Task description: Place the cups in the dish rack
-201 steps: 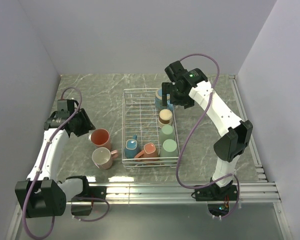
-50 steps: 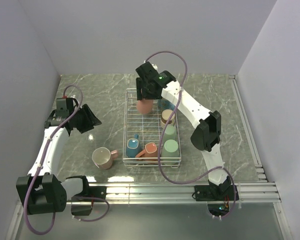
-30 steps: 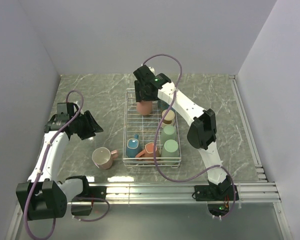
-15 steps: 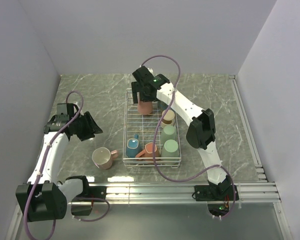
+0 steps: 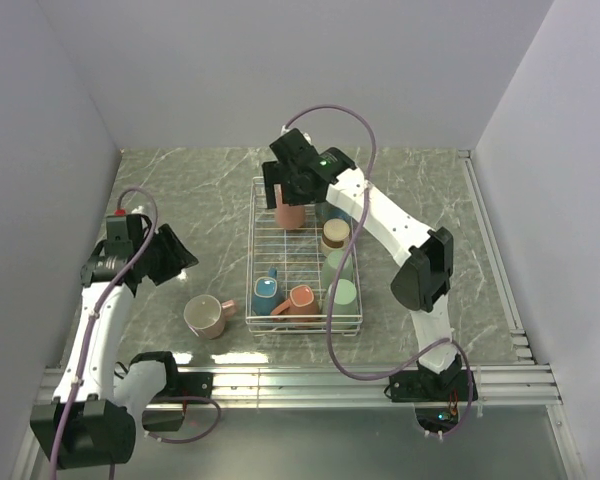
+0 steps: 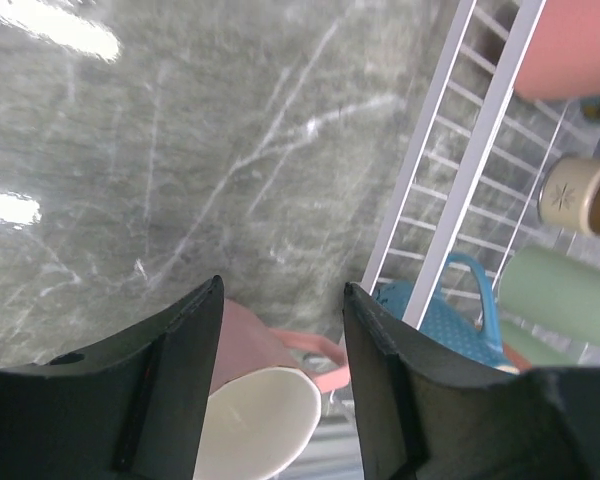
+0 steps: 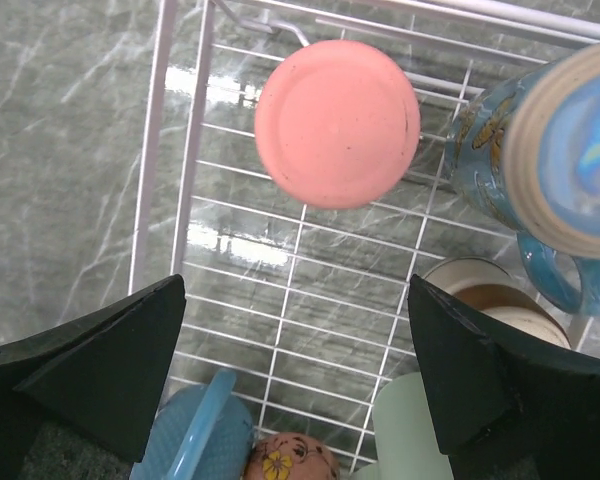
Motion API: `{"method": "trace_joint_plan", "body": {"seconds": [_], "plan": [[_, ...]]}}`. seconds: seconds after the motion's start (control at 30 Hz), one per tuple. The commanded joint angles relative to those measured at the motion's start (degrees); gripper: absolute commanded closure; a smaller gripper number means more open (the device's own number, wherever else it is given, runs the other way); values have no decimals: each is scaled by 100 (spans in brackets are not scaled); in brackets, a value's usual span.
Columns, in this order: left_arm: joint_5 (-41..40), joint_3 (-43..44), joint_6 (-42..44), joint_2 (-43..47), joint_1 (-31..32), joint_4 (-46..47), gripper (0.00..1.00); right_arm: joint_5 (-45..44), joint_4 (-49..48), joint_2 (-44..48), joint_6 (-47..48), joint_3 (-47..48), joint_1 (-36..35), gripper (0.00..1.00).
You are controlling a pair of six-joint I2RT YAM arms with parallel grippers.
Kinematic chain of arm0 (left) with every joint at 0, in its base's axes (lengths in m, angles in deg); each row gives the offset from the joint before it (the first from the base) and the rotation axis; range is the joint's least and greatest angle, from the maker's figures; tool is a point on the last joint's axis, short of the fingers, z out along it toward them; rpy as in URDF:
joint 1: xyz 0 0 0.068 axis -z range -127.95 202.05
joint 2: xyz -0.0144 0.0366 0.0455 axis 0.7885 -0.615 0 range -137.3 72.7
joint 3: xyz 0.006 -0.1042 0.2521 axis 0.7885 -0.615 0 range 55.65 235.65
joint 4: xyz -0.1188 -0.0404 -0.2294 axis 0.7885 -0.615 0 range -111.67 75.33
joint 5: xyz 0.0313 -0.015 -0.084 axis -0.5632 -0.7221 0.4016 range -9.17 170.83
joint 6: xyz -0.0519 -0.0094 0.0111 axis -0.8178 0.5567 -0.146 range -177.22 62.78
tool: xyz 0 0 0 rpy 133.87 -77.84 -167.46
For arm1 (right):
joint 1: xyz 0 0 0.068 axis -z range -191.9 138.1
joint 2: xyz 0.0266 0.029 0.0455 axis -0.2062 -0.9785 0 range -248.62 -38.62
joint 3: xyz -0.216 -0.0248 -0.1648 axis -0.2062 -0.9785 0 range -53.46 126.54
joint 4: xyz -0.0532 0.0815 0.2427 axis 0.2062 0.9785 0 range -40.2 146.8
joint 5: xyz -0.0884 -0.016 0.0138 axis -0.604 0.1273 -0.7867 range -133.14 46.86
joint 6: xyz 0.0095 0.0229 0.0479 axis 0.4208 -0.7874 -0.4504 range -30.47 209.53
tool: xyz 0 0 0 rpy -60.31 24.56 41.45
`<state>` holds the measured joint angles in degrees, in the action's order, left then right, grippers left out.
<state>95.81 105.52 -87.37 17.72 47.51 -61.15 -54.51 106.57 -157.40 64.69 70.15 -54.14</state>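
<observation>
— At the far left corner of the white wire-grid dish rack (image 5: 251, 250), what stands?
— One salmon pink mug (image 7: 337, 122), upside down. The right end effector (image 7: 295, 290) is above it, fingers wide apart, gripping nothing.
— And the left end effector (image 6: 280, 290)?
— Fingers partly apart, empty, over the grey marbled worktop (image 5: 180, 190). A pink cream-lined mug (image 5: 208, 316) stands upright just outside the rack's near left corner.
</observation>
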Motion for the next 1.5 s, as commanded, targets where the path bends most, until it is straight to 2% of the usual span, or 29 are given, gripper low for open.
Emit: {"method": "trace_joint_plan", "body": {"seconds": [0.0,0.13,0.2,0.43,0.57,0.63,0.77,0.9,1.07,1.3,1.47], "plan": [[-417,-99,-465,487,5,262,43,74,88,540,-47,-109,-12,1],[-1031,-91,-623,725,14,-194,43,100,44,1118,58,-486,-12,1],[-1085,23,-720,804,5,-352,43,127,27,1313,137,-741,-12,1],[-629,848,-1326,779,14,-1397,45,416,-87,2515,-20,-1795,-12,0],[-496,1638,-1266,394,23,-2038,44,873,-894,3369,-284,-3260,-4,0],[-479,1833,-1291,208,23,-2365,44,953,-1053,3659,-425,-3588,-4,0],[-251,1860,-1590,93,14,-2629,42,988,-1309,4187,-566,-4413,-4,0],[-206,1737,-1766,40,84,-2988,41,892,-1388,4644,-548,-4793,-12,0],[-347,1544,-2152,233,356,-3060,42,918,-1345,4996,-478,-5022,-12,0],[-830,937,-3189,67,1586,-2551,41,716,-1195,5365,-337,-5207,-12,0],[-1304,893,-3374,-215,1649,-2182,40,716,-1116,5471,-311,-5312,-4,0]]}}
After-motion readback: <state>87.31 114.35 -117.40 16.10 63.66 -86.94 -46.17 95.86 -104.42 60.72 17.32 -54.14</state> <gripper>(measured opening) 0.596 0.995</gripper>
